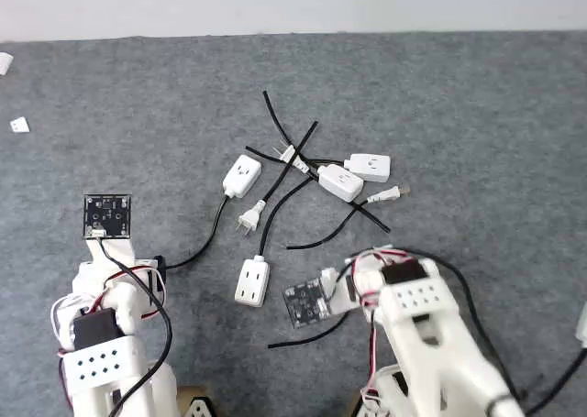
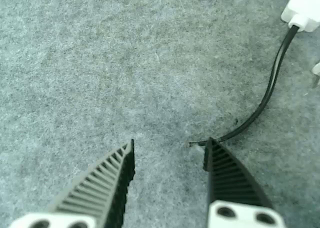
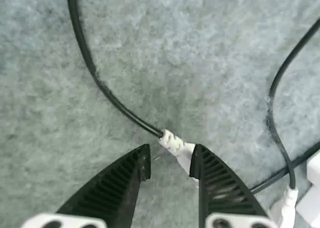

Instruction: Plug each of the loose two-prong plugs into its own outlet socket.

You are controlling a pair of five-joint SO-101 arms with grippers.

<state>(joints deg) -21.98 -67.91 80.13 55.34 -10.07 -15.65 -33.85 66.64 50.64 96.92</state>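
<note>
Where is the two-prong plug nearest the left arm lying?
In the high view, the plug lies mid-table between two outlet sockets, the far socket and the near socket.

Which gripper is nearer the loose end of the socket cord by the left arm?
Left. The cord end lies right beside the open left gripper. The right gripper is farther off at the other arm, open and straddling a plug.
</note>
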